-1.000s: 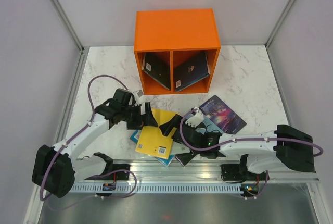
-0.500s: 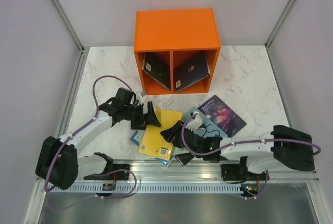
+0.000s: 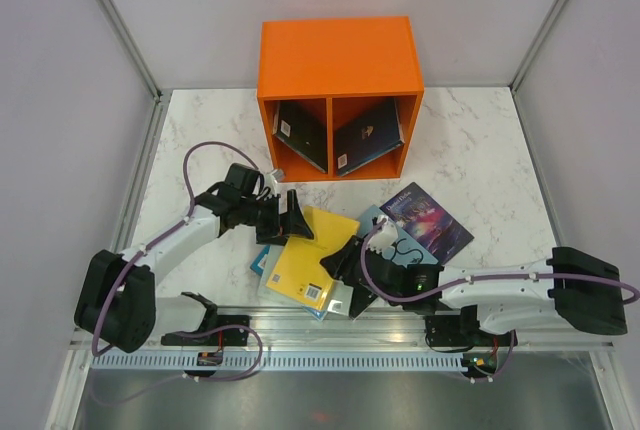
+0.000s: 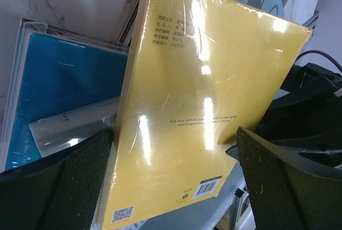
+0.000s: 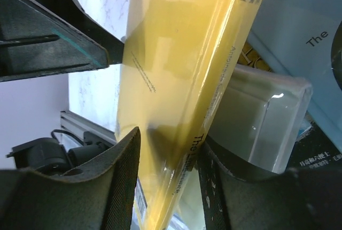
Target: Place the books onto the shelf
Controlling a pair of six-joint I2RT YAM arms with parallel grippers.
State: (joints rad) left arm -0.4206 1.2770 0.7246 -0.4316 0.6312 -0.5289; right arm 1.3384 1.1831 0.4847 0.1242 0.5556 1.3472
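Observation:
The orange shelf (image 3: 340,50) stands at the back with one dark book (image 3: 300,135) leaning in its left compartment and another (image 3: 368,137) in its right. A loose pile lies near the front. On top is a yellow book (image 3: 300,260) (image 4: 203,80) (image 5: 176,80), over a teal book (image 4: 64,75). My right gripper (image 3: 345,272) (image 5: 168,176) is shut on the yellow book's spine edge, which is tipped up. At the book's far edge my left gripper (image 3: 293,218) (image 4: 176,176) stands open, its fingers straddling the cover without touching it.
A purple-galaxy book (image 3: 428,218) lies flat to the right of the pile, with a light blue book (image 3: 384,222) (image 5: 299,32) beside it. A dark book corner (image 3: 357,302) pokes out under the right gripper. The metal rail (image 3: 330,350) runs along the front edge.
My right gripper slid slightly right along the pile and closed from wide open onto the yellow book's edge. The left gripper moved right to the book's far edge, staying open.

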